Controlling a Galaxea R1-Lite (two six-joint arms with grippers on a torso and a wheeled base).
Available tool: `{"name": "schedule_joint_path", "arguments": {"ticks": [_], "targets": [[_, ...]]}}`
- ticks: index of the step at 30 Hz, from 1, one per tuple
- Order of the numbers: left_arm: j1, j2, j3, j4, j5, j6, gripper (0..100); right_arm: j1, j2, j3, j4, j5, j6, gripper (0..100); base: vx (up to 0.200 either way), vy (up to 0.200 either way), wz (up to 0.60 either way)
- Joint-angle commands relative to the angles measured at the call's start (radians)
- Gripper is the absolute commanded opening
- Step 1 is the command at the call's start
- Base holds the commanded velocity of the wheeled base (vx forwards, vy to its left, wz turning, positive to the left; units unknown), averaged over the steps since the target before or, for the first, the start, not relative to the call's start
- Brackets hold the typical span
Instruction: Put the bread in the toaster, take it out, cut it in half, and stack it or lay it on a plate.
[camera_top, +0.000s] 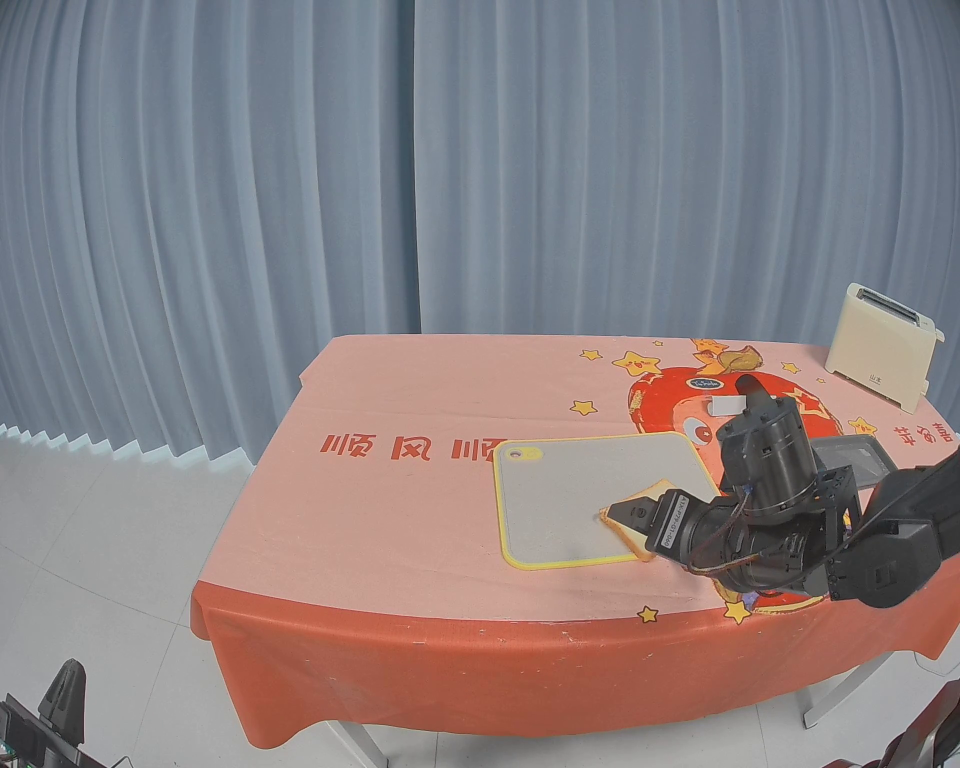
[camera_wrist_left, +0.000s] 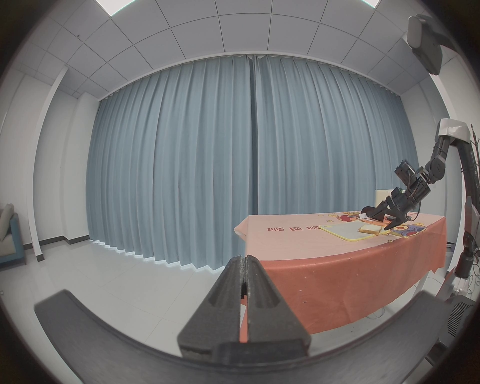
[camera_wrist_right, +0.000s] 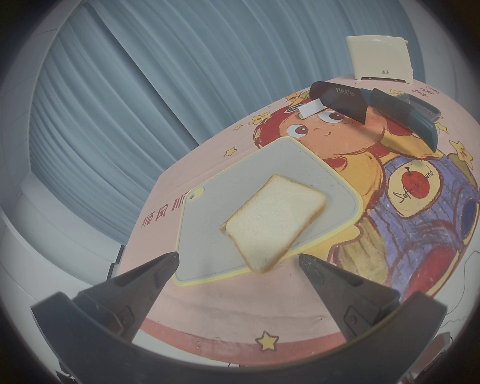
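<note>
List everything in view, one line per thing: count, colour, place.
Slice of white bread: one, pale with a tan crust, on the board's near right corner, one corner over the rim.
Flat plastic cutting board: one, grey with a yellow rim, at the table's middle right.
Boxy toaster: one, cream, at the table's far right corner.
Knife: one, dark blade and blue-grey handle, lying between the board and the toaster.
Small card: one, white, by the blade's tip.
Flat tray: one, dark grey, right of the board.
Printed tablecloth: one, pink and orange.
Curtain: blue-grey, behind the table.
Right gripper: black, open above the bread.
Left gripper: black, shut, low, off the table's left.
</note>
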Motion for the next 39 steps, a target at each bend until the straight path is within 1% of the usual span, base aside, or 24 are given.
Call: {"name": "schedule_joint_path", "arguments": {"ticks": [1,10,16,25,35,39], "targets": [[0.0,-0.016,0.018,0.0,0.0,0.0,0,-0.006,0.045,-0.017,0.0,0.0,-0.003,100,0.0,0.0,0.0],[0.0,-0.016,0.018,0.0,0.0,0.0,0,-0.034,0.074,-0.087,0.017,0.0,-0.009,100,0.0,0.0,0.0],[0.0,-0.016,0.018,0.0,0.0,0.0,0,-0.054,0.116,-0.126,0.015,0.0,-0.027,100,0.0,0.0,0.0],[0.0,-0.016,0.018,0.0,-0.001,0.0,0,-0.052,0.154,-0.192,0.018,0.0,-0.027,100,0.0,0.0,0.0],[0.0,-0.016,0.018,0.0,0.0,0.0,0,-0.055,0.175,-0.228,0.015,0.0,-0.026,100,0.0,0.0,0.0],[0.0,-0.016,0.018,0.0,0.0,0.0,0,-0.054,0.139,-0.225,0.015,0.0,-0.018,100,0.0,0.0,0.0]]}}
